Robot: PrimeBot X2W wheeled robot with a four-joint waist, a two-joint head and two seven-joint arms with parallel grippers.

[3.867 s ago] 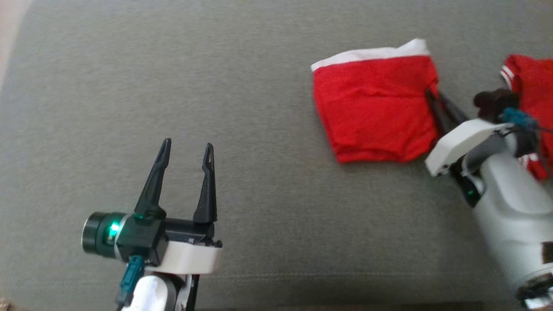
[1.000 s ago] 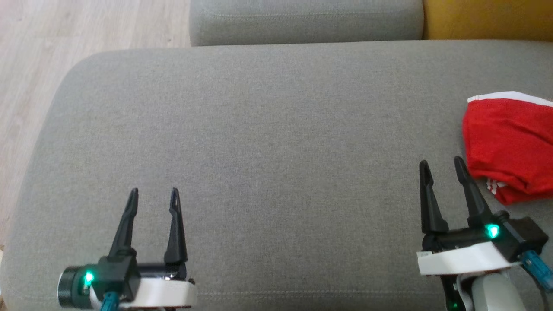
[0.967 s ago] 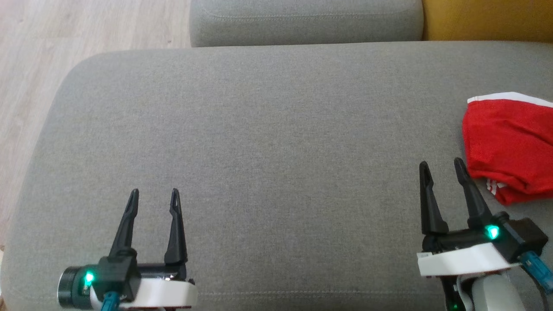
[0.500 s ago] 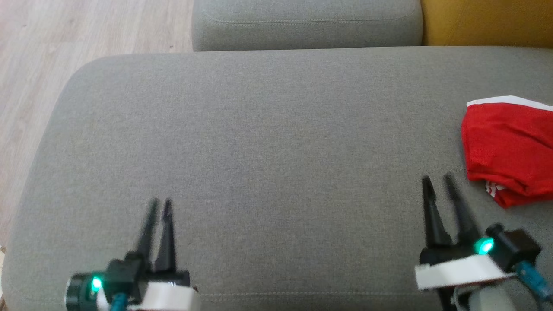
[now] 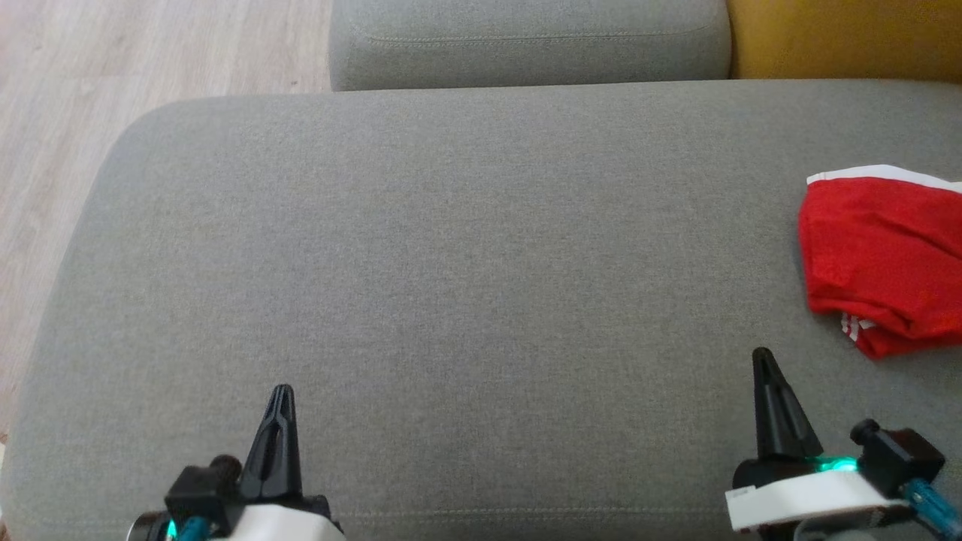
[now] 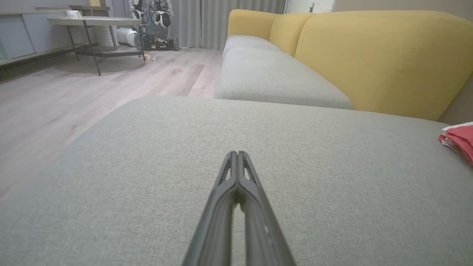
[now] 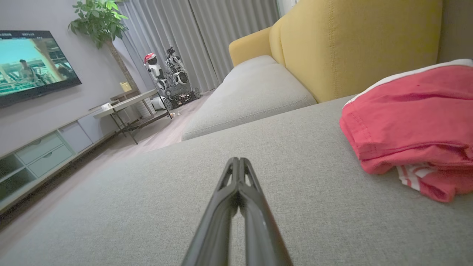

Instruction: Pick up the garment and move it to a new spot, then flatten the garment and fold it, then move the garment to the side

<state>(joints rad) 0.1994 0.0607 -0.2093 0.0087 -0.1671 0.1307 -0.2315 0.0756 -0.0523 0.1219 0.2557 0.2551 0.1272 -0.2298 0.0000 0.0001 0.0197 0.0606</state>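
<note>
the broad grey woven-fabric seat cushion (image 5: 481, 263) is being used as the work surface, and the mustard-yellow upholstered backrest (image 5: 842, 37) is being seen behind its far right corner. the folded red fabric garment with the white band (image 5: 879, 255) is being kept right at the cushion's right edge, in front of that backrest and partly cut off in the head view. it is being judged as set aside on purpose: the layers are being held flat by their own weight, the white band is being turned to the far side, and a red-and-white striped bit is peeking from under the near corner. the task is being read as at or near its last step.

down to the tools. the left gripper (image 5: 279, 398) is being held low at the near edge, well apart from the garment, its two dark fingers being pressed tip to tip with nothing between them. the right gripper (image 5: 763, 361) is being held near the garment but clear of it, its fingers likewise being squeezed together on nothing. whether either tip is brushing the cushion cannot be told.
</note>
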